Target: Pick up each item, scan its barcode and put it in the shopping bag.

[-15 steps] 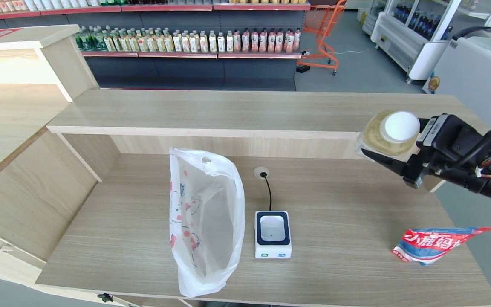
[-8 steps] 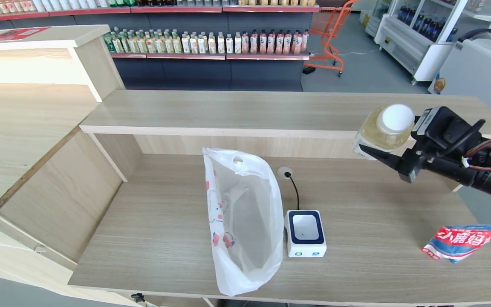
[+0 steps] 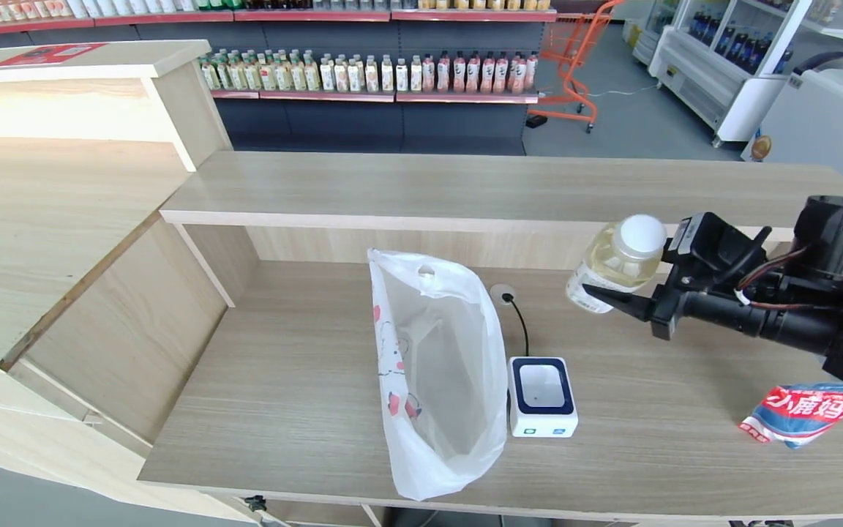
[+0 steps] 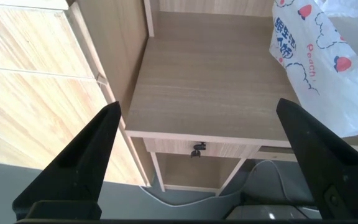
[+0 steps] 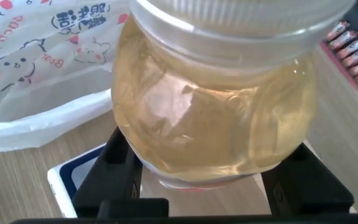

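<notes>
A clear bottle [image 3: 615, 262] of pale yellow liquid with a white cap hangs above the counter, up and to the right of the scanner. My right gripper [image 3: 598, 284] is shut on its body; from the right wrist, the bottle [image 5: 216, 106] sits between the dark fingers [image 5: 114, 163]. The white scanner [image 3: 542, 396] with a dark-framed window lies flat mid-counter, and the scanner [image 5: 73, 177] appears below the bottle. The white printed shopping bag [image 3: 440, 366] stands open to its left. My left gripper [image 4: 197, 165] is open, high above the counter's front left corner, near the bag [image 4: 328, 62].
A red and blue snack pouch [image 3: 795, 413] lies at the counter's right front. The scanner cable [image 3: 518, 322] runs back to a hole in the top. A raised ledge [image 3: 465, 187] borders the back and a side wall [image 3: 136, 322] closes the left.
The head camera has turned, shifting the whole scene rightward in the picture. My right gripper has carried the bottle left and lower, closer to the scanner.
</notes>
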Motion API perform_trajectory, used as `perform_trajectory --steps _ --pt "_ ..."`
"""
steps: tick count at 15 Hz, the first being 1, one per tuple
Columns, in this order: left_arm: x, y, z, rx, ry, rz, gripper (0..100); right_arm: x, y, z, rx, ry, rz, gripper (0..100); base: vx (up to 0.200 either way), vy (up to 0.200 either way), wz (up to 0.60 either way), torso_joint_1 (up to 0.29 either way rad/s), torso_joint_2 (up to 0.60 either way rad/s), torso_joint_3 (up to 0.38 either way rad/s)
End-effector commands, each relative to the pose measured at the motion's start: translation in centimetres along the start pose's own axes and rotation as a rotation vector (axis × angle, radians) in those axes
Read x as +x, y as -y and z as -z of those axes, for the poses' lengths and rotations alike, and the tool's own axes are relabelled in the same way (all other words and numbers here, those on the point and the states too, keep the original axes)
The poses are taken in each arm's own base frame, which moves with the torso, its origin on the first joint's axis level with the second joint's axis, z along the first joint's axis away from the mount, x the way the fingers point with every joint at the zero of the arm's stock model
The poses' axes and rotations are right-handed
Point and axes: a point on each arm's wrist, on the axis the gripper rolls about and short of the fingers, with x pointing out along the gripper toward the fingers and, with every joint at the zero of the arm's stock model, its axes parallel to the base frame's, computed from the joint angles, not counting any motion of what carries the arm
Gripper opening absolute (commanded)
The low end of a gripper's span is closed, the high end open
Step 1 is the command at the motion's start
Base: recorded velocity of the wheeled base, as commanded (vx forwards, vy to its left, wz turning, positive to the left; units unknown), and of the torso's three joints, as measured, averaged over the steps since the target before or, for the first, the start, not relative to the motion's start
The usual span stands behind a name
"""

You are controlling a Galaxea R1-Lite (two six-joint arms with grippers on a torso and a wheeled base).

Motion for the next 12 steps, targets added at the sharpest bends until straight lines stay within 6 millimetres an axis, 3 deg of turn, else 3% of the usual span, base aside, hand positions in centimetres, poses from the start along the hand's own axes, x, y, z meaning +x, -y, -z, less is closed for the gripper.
perform_trajectory --steps 1,2,5,12 --pt "0.0 0.0 0.0 -0.001 0.001 -0.001 100 1.0 -1.3 2.9 0.051 -0.051 -0.054 0 0.000 0.000 0.00 0.000 0.00 0.000" --pt "0.0 0.0 0.0 -0.001 0.001 -0.001 100 1.4 -2.1 5.1 0.094 -0.083 -0.080 0 0.000 0.000 0.00 0.000 0.00 0.000" --pt "0.0 0.0 0.0 -0.001 0.001 -0.001 100 2.3 -3.0 7.9 0.144 -0.070 -0.165 0 0.000 0.000 0.00 0.000 0.00 0.000" --pt "0.0 0.0 0.0 -0.001 0.001 -0.001 100 5.5 -4.2 11.4 0.020 0.023 -0.288 0 0.000 0.000 0.00 0.000 0.00 0.000"
